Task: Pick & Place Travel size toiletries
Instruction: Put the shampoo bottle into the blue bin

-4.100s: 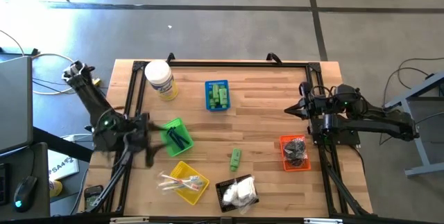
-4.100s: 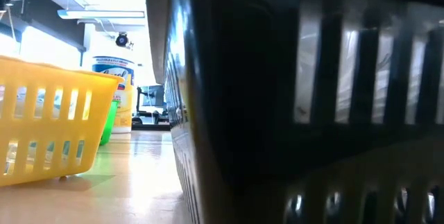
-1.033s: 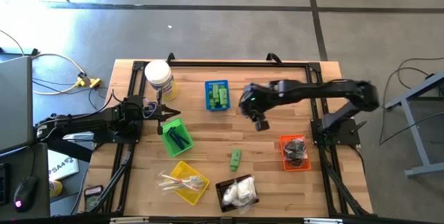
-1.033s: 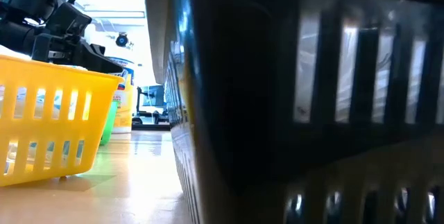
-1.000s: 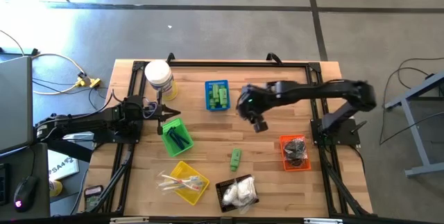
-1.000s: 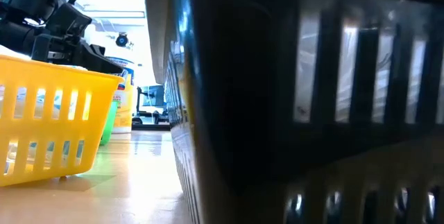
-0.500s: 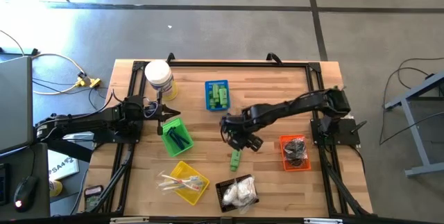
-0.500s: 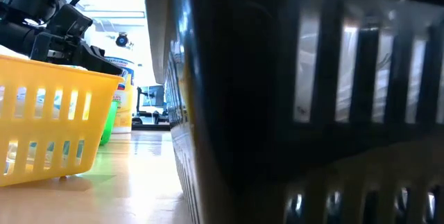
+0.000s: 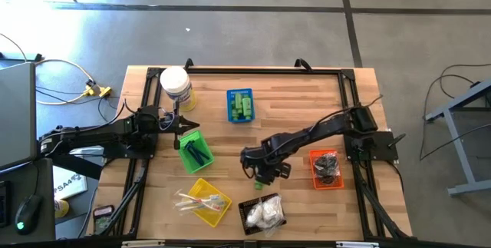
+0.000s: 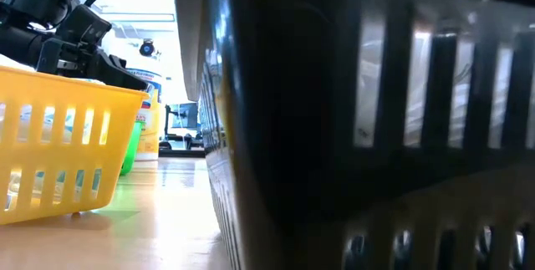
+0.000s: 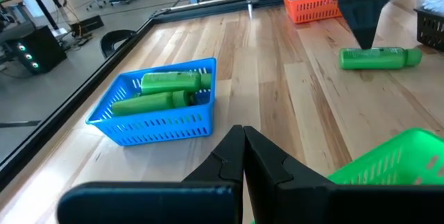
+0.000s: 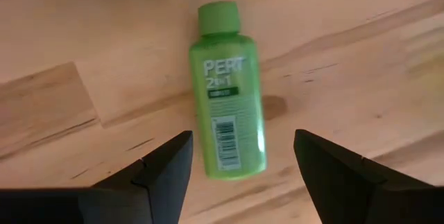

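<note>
A bright green little bottle [image 12: 227, 92] lies on its side on the bare table, cap toward the near edge. My right gripper [image 12: 241, 141] hangs open just above it, one finger on each long side, touching neither; in the high view it [image 9: 261, 173] covers most of the bottle. In the left wrist view the same bottle [image 11: 378, 57] shows under the right arm. Two more green bottles lie in the blue basket [image 11: 156, 102]. My left gripper [image 11: 243, 137] is shut and holds nothing, above the far rim of the green basket [image 9: 194, 150].
A white jar [image 9: 176, 87] stands at the far left. A yellow basket [image 9: 203, 200] with pale sticks and a black basket [image 9: 262, 212] with white packets sit at the near edge. An orange basket [image 9: 326, 167] with black pieces sits at the right.
My right gripper has swung from the right side of the table toward the near edge and the left, and come down over the green bottle. The bottle has stayed where it lay.
</note>
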You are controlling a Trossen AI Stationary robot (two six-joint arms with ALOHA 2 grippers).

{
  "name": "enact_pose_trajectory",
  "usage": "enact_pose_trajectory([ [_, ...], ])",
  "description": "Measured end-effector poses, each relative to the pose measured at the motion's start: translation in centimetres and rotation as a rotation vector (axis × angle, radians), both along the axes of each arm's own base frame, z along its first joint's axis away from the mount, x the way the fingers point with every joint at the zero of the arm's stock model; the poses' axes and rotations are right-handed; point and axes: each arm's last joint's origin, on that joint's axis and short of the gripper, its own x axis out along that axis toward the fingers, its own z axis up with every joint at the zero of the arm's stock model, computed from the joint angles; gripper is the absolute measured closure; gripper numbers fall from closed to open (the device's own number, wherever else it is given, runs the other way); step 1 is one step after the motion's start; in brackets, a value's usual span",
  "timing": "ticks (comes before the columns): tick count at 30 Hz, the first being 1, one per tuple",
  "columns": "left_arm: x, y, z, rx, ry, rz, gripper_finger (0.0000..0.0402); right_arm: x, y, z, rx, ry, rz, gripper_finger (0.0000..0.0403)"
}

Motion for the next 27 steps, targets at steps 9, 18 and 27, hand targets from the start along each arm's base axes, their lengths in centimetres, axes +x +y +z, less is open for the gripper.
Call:
enact_pose_trajectory([
  [9,0.0,-0.1,0.0,-0.013,0.001,-0.030,0.0401,0.6,-0.1,-0.7,0.016,-0.022,0.010,0.0158],
  [18,0.0,-0.1,0.0,-0.014,0.000,-0.030,0.0401,0.3,-0.7,-2.3,0.031,0.006,0.066,0.0158],
  [27,0.0,-0.1,0.0,-0.029,-0.002,-0.028,0.0401,0.1,-1.1,-3.7,-0.038,-0.046,0.163,0.0191],
])
